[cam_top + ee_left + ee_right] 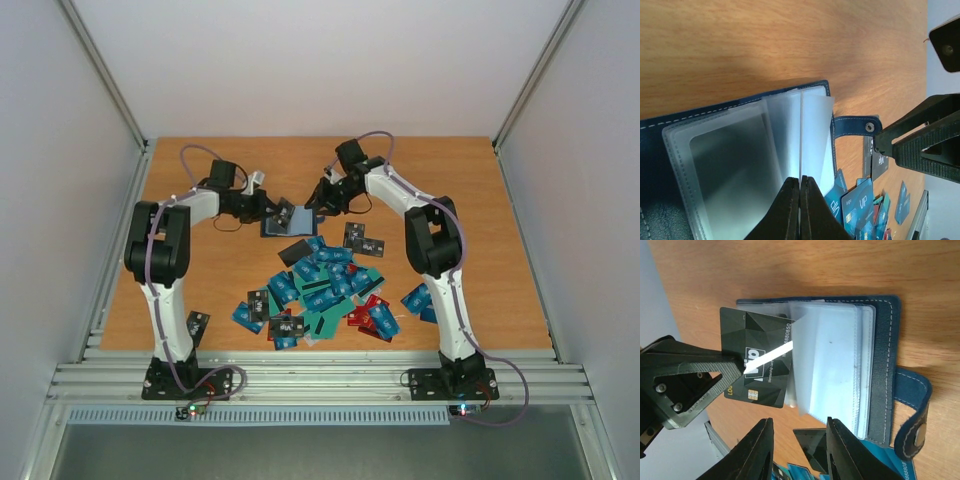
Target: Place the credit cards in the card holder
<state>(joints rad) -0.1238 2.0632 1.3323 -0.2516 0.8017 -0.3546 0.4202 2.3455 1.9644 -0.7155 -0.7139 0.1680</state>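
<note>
Lying on the counter (470, 200) close by the left arm's lower link, a lone dark card (198, 322) sits apart from the rest. Farther back, the left claw (800, 182) is pressed together on a black card, holding it on edge at the clear sleeves of the card holder (882, 340). The card holder lies open on the wood toward the far middle of the counter, between the two claws, with its navy cover down and its snap strap (855, 125) out to one side. The black card (757, 340) with white print is held in the left claw at the holder's open side, one edge beneath the cloudy sleeves; whether it is inside a pocket I cannot tell. The right claw (800, 422) hovers just beside the holder with its fingers spread. Another dark card (810, 445) shows in the gap between them, with bare wood visible between it and one finger. Nearer the arms, the credit cards (325, 285) form a loose heap of blue, teal, black and red, with a couple of blue ones (418, 298) just beside the right arm.
</note>
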